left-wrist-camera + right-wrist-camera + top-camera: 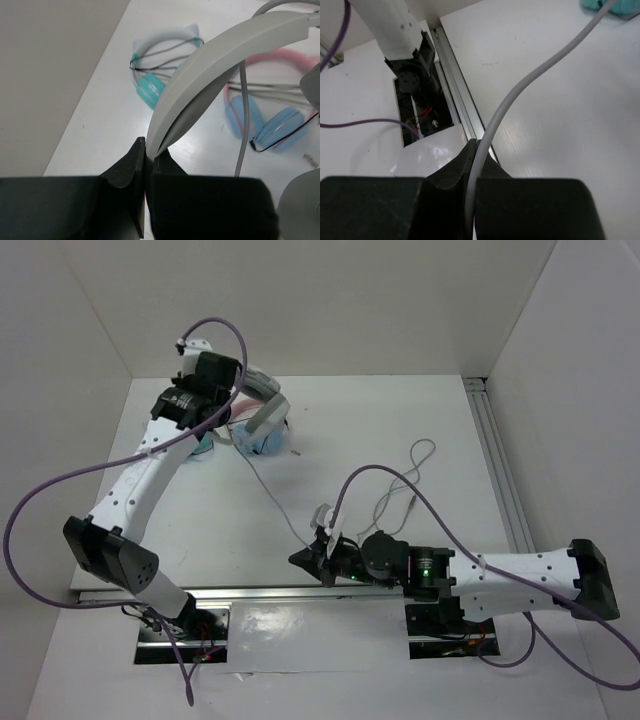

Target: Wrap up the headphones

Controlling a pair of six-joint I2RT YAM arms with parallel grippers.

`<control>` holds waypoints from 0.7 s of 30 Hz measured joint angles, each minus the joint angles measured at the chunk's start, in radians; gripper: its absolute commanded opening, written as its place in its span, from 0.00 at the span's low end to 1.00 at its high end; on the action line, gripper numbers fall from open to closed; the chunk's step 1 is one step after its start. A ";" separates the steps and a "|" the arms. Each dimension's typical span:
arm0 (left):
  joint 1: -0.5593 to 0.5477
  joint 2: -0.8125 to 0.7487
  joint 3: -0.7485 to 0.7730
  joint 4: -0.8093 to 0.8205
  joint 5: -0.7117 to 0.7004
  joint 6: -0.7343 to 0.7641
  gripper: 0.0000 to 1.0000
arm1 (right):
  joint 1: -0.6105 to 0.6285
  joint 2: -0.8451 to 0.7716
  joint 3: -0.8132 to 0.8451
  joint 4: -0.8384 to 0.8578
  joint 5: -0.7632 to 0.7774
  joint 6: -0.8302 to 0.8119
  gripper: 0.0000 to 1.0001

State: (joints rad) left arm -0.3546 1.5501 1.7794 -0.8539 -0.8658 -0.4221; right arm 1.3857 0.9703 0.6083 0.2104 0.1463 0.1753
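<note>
The headphones [266,405] are white and grey and hang above the table's far left. My left gripper [237,390] is shut on their wide headband [215,60], which rises from between the jaws [149,150] in the left wrist view. Their thin grey cable [270,495] runs from them down toward the near edge. There my right gripper [300,558] is shut on it. In the right wrist view the cable [530,80] passes straight between the closed fingers [476,146]. The cable's loose end [400,490] curls on the table to the right.
A small teal pair [150,85] and a pink-and-blue pair [270,125] lie on the table under the lifted headphones. A metal rail [460,95] runs along the near edge beside the left arm's base [410,75]. White walls stand at the back and sides.
</note>
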 measured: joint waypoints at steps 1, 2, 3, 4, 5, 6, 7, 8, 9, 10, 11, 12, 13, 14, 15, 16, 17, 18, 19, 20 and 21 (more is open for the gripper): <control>0.000 0.006 -0.032 -0.001 0.002 -0.004 0.00 | 0.027 0.000 0.043 -0.039 0.039 -0.014 0.00; 0.000 0.016 -0.058 -0.008 0.009 -0.009 0.00 | 0.045 0.002 0.085 -0.086 0.087 -0.031 0.00; -0.001 0.022 -0.074 -0.018 0.016 -0.013 0.00 | 0.061 0.005 0.133 -0.106 0.116 -0.042 0.00; -0.001 0.026 -0.098 -0.019 0.034 -0.012 0.00 | 0.069 0.010 0.174 -0.143 0.156 -0.058 0.00; -0.001 0.026 -0.124 -0.023 0.056 -0.012 0.00 | 0.074 0.018 0.220 -0.175 0.201 -0.076 0.00; -0.001 0.026 -0.145 -0.020 0.080 -0.005 0.00 | 0.075 0.026 0.256 -0.195 0.247 -0.095 0.00; -0.001 0.025 -0.164 -0.018 0.109 0.003 0.00 | 0.075 0.032 0.283 -0.212 0.291 -0.114 0.00; -0.006 0.025 -0.183 -0.016 0.133 0.008 0.00 | 0.072 0.041 0.310 -0.228 0.338 -0.135 0.00; -0.013 0.023 -0.206 -0.013 0.152 0.018 0.00 | 0.063 0.051 0.332 -0.241 0.382 -0.160 0.00; -0.027 0.018 -0.234 -0.005 0.167 0.031 0.00 | 0.051 0.061 0.346 -0.251 0.414 -0.181 0.00; -0.045 0.007 -0.264 0.002 0.186 0.038 0.00 | 0.032 0.074 0.363 -0.265 0.447 -0.205 0.00; -0.072 -0.007 -0.299 0.002 0.209 0.051 0.00 | 0.011 0.090 0.380 -0.280 0.479 -0.228 0.00; -0.097 -0.019 -0.324 0.001 0.229 0.063 0.00 | -0.013 0.107 0.395 -0.291 0.510 -0.250 0.00; -0.131 -0.037 -0.354 -0.006 0.258 0.080 0.00 | -0.037 0.124 0.408 -0.299 0.544 -0.275 0.00; -0.159 -0.051 -0.374 -0.012 0.279 0.088 0.00 | -0.058 0.138 0.416 -0.302 0.576 -0.296 0.00; -0.193 -0.066 -0.393 -0.014 0.298 0.099 0.00 | -0.081 0.149 0.420 -0.304 0.604 -0.317 0.00; -0.228 -0.084 -0.414 -0.014 0.316 0.108 0.00 | -0.102 0.156 0.422 -0.305 0.619 -0.334 0.00; -0.263 -0.102 -0.433 -0.018 0.330 0.113 0.00 | -0.126 0.160 0.423 -0.305 0.627 -0.352 0.00; -0.296 -0.119 -0.447 -0.023 0.339 0.119 0.00 | -0.145 0.162 0.425 -0.305 0.635 -0.361 0.00; -0.332 -0.140 -0.462 -0.030 0.344 0.125 0.00 | -0.176 0.163 0.426 -0.304 0.638 -0.372 0.00; -0.361 -0.160 -0.471 -0.040 0.346 0.128 0.00 | -0.206 0.164 0.428 -0.304 0.641 -0.380 0.00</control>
State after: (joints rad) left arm -0.7158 1.3899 1.3087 -0.8936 -0.5194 -0.2939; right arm 1.1793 1.1339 1.0363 -0.0937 0.7876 -0.2047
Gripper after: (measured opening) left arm 0.120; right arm 0.008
